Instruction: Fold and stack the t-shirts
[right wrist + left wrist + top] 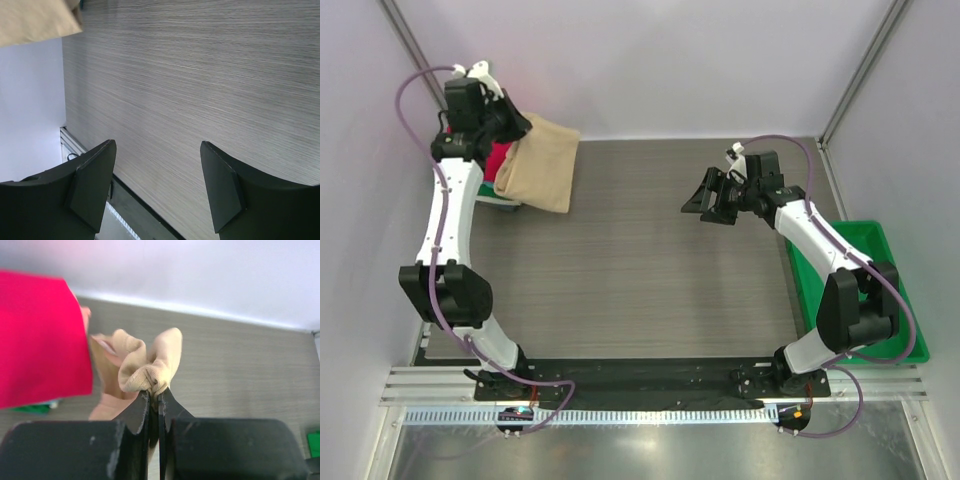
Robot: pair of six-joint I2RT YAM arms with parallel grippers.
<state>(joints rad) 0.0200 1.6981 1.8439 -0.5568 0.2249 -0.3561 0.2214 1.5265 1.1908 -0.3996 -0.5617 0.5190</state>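
A folded tan t-shirt [540, 163] hangs from my left gripper [518, 130] at the table's far left, over a stack whose top is a bright pink-red t-shirt [500, 158]. In the left wrist view my left gripper [155, 392] is shut on a bunched fold of the tan t-shirt [150, 365], with the pink-red t-shirt [40, 340] to its left. My right gripper [705, 200] is open and empty above the middle right of the table; in its wrist view the right gripper [157, 150] shows only bare table between its jaws, and a corner of the tan t-shirt [35, 20] at the top left.
A green plastic tray [865, 290] stands at the table's right edge beside the right arm. A green edge [500, 203] shows under the stack at the far left. White walls close the table at the back and both sides.
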